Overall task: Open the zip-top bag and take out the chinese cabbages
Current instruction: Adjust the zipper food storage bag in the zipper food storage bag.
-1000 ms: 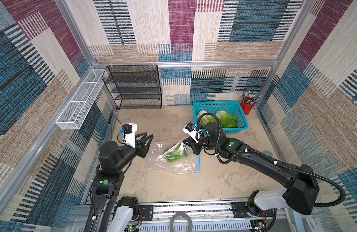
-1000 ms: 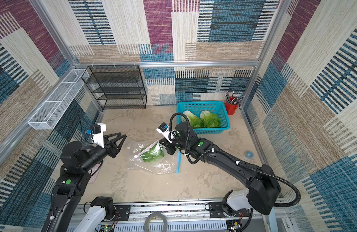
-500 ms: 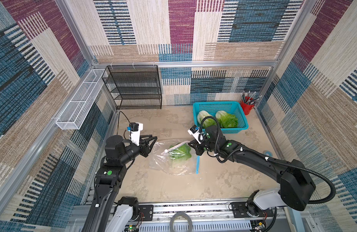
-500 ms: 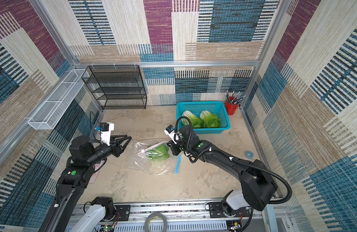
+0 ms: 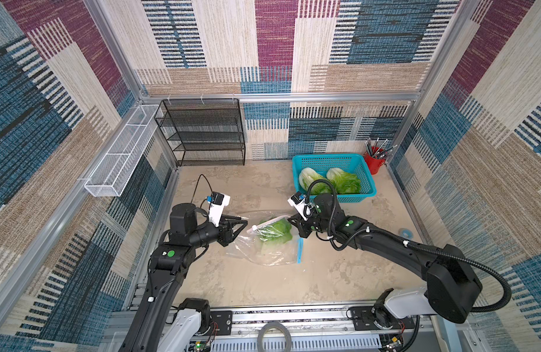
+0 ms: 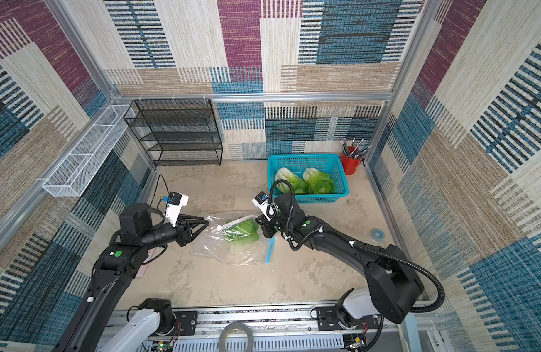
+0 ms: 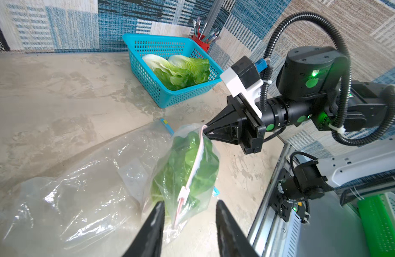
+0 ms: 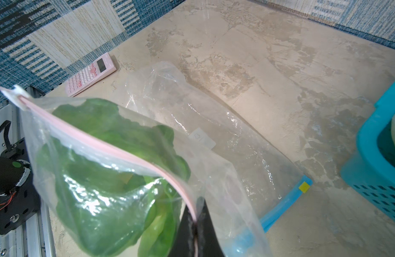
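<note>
The clear zip-top bag (image 5: pixel 270 240) with a pink zip strip (image 7: pixel 197 160) hangs partly lifted over the table, with one chinese cabbage (image 5: pixel 277 233) inside it. My right gripper (image 8: pixel 195 207) is shut on one end of the zip strip and appears in both top views (image 5: pixel 291 218) (image 6: pixel 258 218). My left gripper (image 7: pixel 190 203) is open, its jaws still just short of the bag's other end near the white slider tab (image 7: pixel 183 192), not gripping it. It shows in both top views (image 5: pixel 244 222) (image 6: pixel 206 221). Two more chinese cabbages (image 5: pixel 312 181) (image 5: pixel 344 181) lie in the teal basket (image 5: pixel 366 179).
A second, larger clear bag with a blue zip (image 5: pixel 299 251) lies flat under the held one. A pink calculator (image 8: pixel 91 74) sits by the left wall. A red pencil cup (image 5: pixel 374 160), black wire shelf (image 5: pixel 202 134), white wire tray (image 5: pixel 120 152) and tape roll (image 5: pixel 405 233) line the edges.
My left gripper has advanced to the right, toward the free end of the bag. The right gripper stays shut on the zip strip and has shifted slightly with the bag.
</note>
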